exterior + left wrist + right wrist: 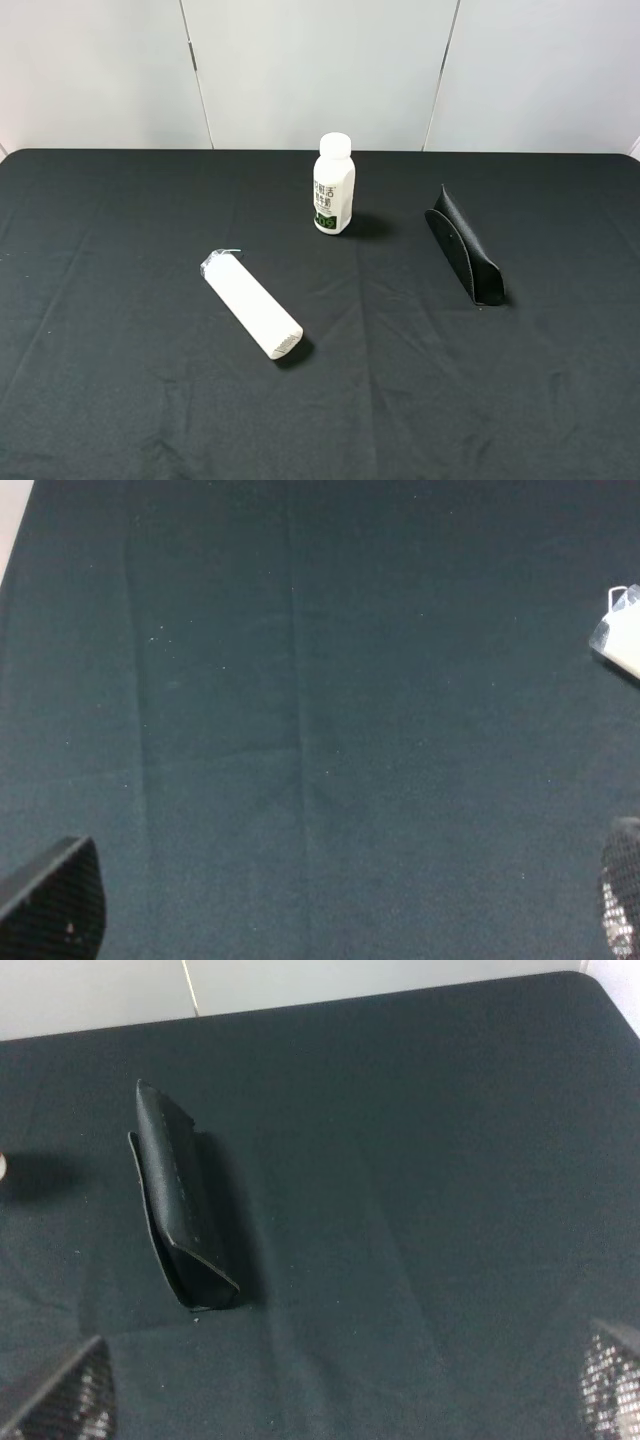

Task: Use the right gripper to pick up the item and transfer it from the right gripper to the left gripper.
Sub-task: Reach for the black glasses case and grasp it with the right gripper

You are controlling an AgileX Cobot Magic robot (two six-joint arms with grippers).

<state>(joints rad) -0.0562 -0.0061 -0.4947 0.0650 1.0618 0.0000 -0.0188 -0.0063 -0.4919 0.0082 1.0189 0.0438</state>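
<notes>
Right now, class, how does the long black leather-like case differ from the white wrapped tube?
The long black leather-like case is dark and wedge-shaped; the white wrapped tube is pale and round. The case stands on its long edge; the tube lies on its side. Both are long, set diagonally on the black cloth.

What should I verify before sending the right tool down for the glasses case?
1. Glasses case free on the table, nothing touching it: ok.
2. Right tool open and empty: ok.
3. Case between the right tool's fingers: not ok, it lies ahead of them.
4. Left tool open and empty for the handover: ok.
5. White bottle and white tube well apart from the case: ok.
6. Flap snapped shut: cannot tell.
</notes>
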